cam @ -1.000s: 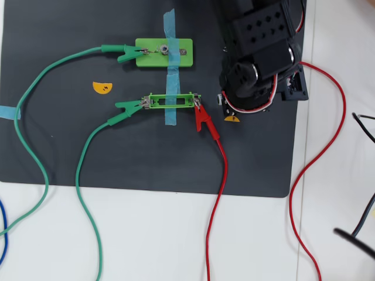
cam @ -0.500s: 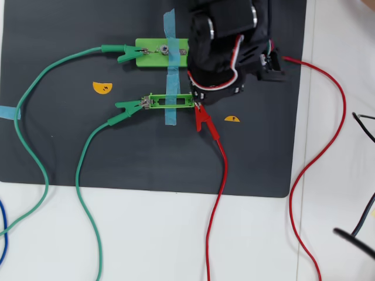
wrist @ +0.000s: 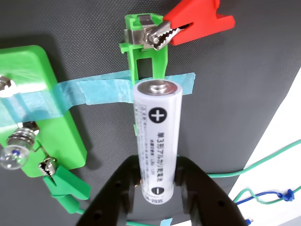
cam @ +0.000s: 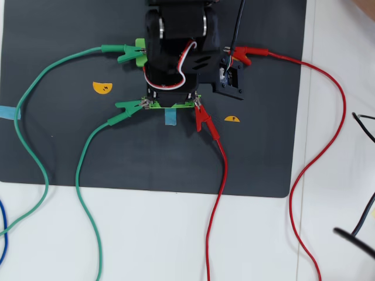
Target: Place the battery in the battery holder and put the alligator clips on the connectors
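arm (cam: pixel 176 52) now further left in the overhead view, covering the light-green block and most of the battery holder (cam: pixel 153 105), second red clip (cam: pixel 243 55) uncovered at its right

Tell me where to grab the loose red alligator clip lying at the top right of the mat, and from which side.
Grip the loose red alligator clip across its rubber sleeve, just behind the jaws. It lies flat on the mat, so come from straight above with fingers spanning its narrow width. The arm crowds its left end in the overhead view, and the red wire trails off right.

black mat (cam: pixel 58 146) | blue tape strip (wrist: pixel 94 92) | two orange half-disc markers (cam: pixel 102 87)
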### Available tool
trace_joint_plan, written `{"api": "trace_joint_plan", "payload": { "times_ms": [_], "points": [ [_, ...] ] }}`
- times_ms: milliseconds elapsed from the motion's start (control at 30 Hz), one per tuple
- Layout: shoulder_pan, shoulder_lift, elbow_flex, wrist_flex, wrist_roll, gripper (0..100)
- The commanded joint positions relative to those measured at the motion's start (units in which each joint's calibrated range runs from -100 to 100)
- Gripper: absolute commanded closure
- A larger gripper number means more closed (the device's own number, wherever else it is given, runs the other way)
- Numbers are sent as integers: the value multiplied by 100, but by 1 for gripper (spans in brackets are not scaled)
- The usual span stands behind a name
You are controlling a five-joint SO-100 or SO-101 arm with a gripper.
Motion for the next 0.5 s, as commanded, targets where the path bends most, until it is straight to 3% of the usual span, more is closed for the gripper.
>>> {"api": "trace_joint_plan", "payload": {
  "times_ms": [0, 467],
  "points": [
    [41, -142, 88, -308, 7, 99],
    [71, 479, 10, -368, -24, 99]
  ]
}}
